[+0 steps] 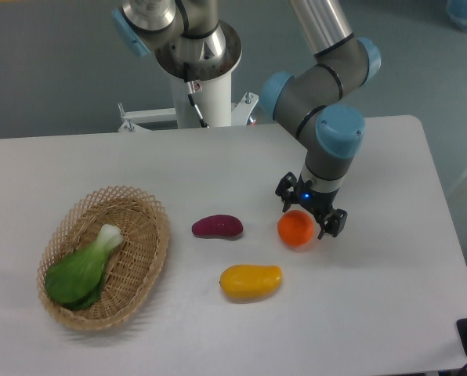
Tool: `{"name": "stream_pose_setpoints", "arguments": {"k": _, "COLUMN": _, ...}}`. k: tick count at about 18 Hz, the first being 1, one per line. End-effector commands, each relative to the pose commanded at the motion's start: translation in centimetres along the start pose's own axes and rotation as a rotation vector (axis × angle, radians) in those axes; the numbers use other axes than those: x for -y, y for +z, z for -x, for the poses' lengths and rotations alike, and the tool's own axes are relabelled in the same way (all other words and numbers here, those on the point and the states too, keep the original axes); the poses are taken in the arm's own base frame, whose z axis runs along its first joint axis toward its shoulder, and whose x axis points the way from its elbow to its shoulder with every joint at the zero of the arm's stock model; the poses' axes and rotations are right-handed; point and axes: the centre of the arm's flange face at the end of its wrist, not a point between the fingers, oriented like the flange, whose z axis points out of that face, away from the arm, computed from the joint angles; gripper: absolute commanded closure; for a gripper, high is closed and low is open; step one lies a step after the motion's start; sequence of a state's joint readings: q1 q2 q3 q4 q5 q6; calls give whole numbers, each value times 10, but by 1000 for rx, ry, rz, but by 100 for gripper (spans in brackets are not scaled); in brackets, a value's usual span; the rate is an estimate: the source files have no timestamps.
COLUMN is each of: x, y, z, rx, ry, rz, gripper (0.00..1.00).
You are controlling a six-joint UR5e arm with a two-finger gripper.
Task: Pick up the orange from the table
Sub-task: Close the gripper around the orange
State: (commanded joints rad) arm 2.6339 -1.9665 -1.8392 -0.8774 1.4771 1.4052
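Note:
The orange is a small round bright-orange fruit lying on the white table, right of centre. My gripper points down directly over it, its black fingers spread to either side of the orange's upper right part. The jaws look open and do not press on the fruit. The gripper does not hide the orange's top edge. I cannot tell whether the fingertips touch the table.
A purple sweet potato lies left of the orange, and a yellow-orange mango lies in front of it to the left. A wicker basket holding a green bok choy sits at the left. The robot base stands at the back.

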Motion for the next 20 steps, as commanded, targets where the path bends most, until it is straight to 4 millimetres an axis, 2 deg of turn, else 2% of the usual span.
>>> {"name": "stream_pose_setpoints", "arguments": {"k": 2, "x": 10, "y": 6, "z": -5, "rx": -6, "ry": 7, "rz": 24, "gripper": 0}}
{"name": "stream_pose_setpoints", "arguments": {"k": 10, "x": 17, "y": 22, "z": -7, "rx": -12, "ry": -6, "rz": 66, "gripper": 0}}
{"name": "stream_pose_setpoints", "arguments": {"k": 13, "x": 15, "y": 26, "z": -7, "rx": -14, "ry": -8, "rz": 91, "gripper": 18}}
{"name": "stream_pose_setpoints", "arguments": {"k": 15, "x": 16, "y": 22, "z": -4, "rx": -5, "ry": -16, "rz": 89, "gripper": 35}}
{"name": "stream_pose_setpoints", "arguments": {"k": 17, "x": 17, "y": 17, "z": -2, "rx": 3, "ry": -19, "rz": 88, "gripper": 41}}
{"name": "stream_pose_setpoints", "arguments": {"k": 20, "x": 20, "y": 2, "z": 8, "rx": 32, "ry": -18, "rz": 84, "gripper": 42}}
